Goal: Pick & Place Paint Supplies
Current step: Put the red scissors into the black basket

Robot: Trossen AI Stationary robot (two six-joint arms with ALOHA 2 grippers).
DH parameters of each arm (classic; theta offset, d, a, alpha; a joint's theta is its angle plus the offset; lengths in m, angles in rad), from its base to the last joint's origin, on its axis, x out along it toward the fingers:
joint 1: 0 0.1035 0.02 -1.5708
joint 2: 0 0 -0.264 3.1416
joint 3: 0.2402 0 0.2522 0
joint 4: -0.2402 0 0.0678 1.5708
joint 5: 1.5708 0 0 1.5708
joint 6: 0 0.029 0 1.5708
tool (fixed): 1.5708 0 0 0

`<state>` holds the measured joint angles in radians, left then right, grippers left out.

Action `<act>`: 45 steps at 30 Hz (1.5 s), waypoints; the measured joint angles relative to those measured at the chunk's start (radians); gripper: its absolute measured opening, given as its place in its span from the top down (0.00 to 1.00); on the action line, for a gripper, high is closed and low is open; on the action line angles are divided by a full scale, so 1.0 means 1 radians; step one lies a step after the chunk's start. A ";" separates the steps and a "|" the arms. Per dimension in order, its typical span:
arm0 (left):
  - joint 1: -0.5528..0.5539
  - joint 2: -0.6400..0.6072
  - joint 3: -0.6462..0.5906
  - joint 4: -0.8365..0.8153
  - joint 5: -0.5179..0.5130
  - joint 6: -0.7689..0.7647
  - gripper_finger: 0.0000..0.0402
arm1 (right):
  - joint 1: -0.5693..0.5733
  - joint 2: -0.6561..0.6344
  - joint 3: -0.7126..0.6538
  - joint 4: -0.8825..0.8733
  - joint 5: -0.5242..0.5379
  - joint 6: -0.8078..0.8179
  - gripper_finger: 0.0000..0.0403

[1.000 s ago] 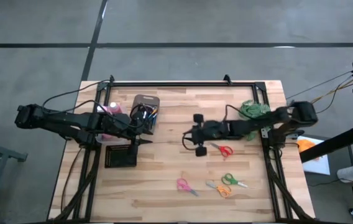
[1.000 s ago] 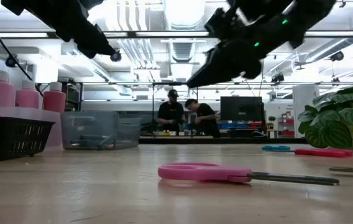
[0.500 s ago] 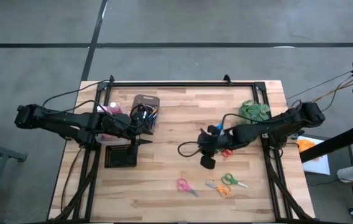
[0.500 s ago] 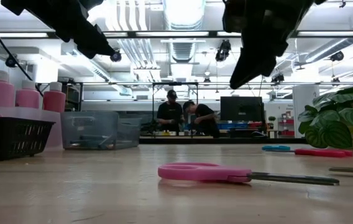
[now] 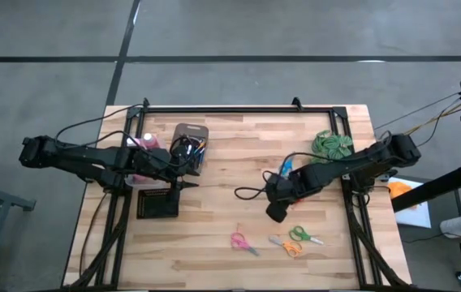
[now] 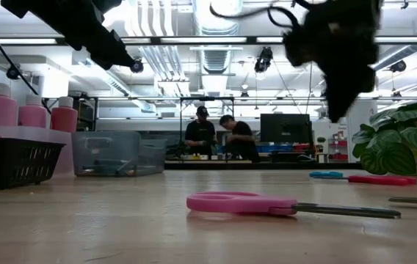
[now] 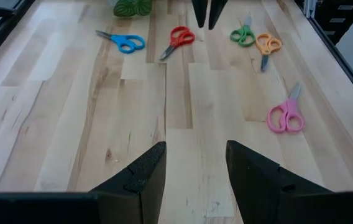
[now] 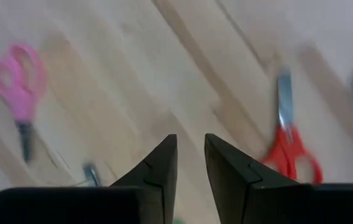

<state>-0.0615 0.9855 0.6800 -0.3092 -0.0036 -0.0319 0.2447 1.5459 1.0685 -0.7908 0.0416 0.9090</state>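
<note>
- Pink scissors (image 6: pixel 256 203) are seen lying flat, nearest the low camera.
- The right gripper (image 5: pixel 275 212) is held above bare table, fingers narrowly parted, nothing between them.
- The left gripper (image 7: pixel 192 163) is poised beside the black basket (image 5: pixel 157 203), fingers moderately apart, empty.
- Three pink bottles (image 6: pixel 28 111) are stood farther back, by a grey bin (image 5: pixel 190 146) of paintbrushes (image 5: pixel 195 148).

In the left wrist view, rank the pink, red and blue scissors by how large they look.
Largest to smallest as they appear:
1. pink scissors, though they lie nearest the camera, which may enlarge them
2. red scissors and blue scissors, which look alike in size; I would not rank one above the other.
</note>
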 joint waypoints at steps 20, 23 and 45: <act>0.000 0.000 0.000 -0.005 0.000 0.000 0.59 | -0.001 -0.021 -0.228 -0.006 -0.061 0.182 0.80; 0.000 0.000 0.000 -0.005 0.000 0.000 0.59 | -0.001 -0.021 -0.262 0.038 -0.056 0.167 0.80; 0.000 0.000 0.000 -0.004 0.000 0.000 0.59 | -0.001 0.030 -0.301 0.099 0.009 0.124 0.80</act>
<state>-0.0616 0.9855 0.6800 -0.3132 -0.0034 -0.0319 0.2440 1.5759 0.7673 -0.6915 0.0510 1.0330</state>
